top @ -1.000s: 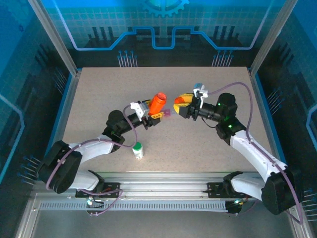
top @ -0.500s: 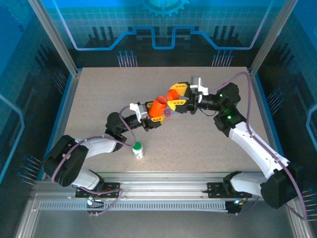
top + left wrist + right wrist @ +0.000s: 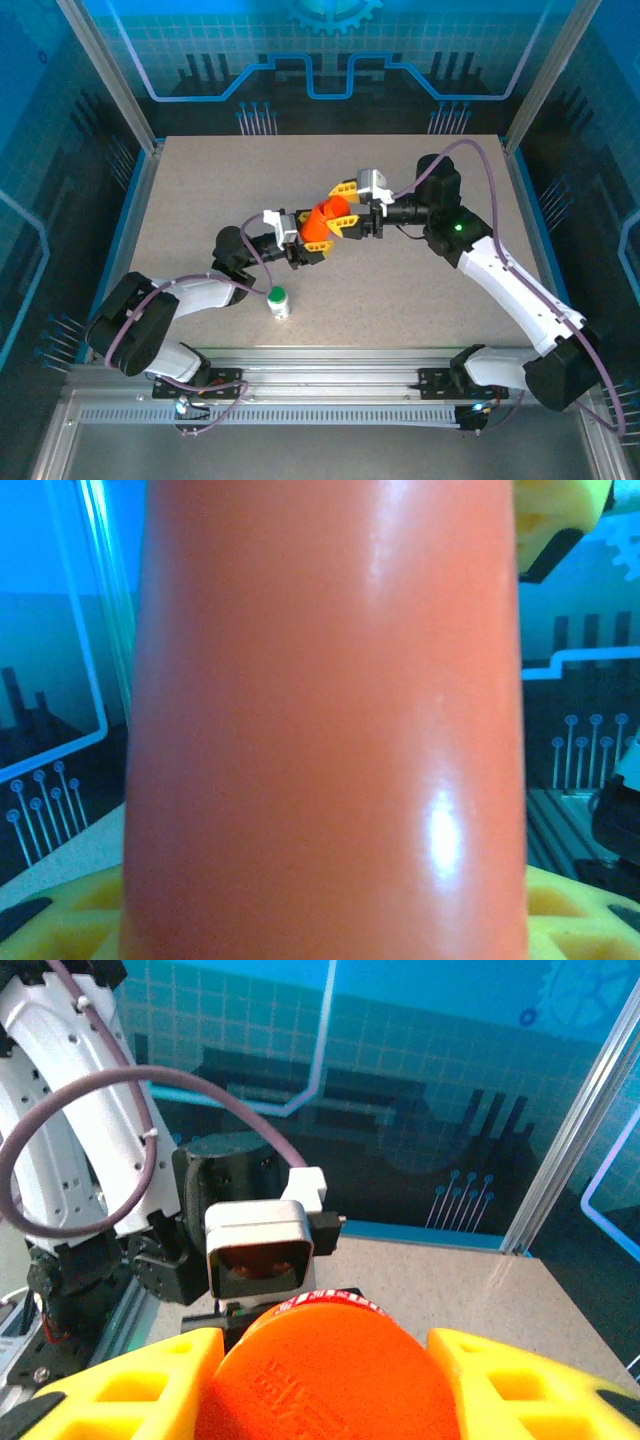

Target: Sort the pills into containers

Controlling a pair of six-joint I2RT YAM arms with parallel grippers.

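An all-orange bottle is held tilted above the table's middle, with my left gripper shut on its body. In the left wrist view the bottle hides almost everything, with a yellow finger on each side at the bottom. My right gripper is shut on the orange cap, its yellow fingers flanking it. The cap sits against the bottle's top end. A white bottle with a green cap stands upright near the front edge. The pills are hidden.
The two arms meet nose to nose over the speckled table. The left wrist's camera housing faces my right gripper just behind the cap. Metal frame posts and blue walls close in the table's sides.
My right gripper has carried the orange cap leftwards from the table's right-middle up against the top of the orange bottle. The left gripper shifted the bottle slightly.
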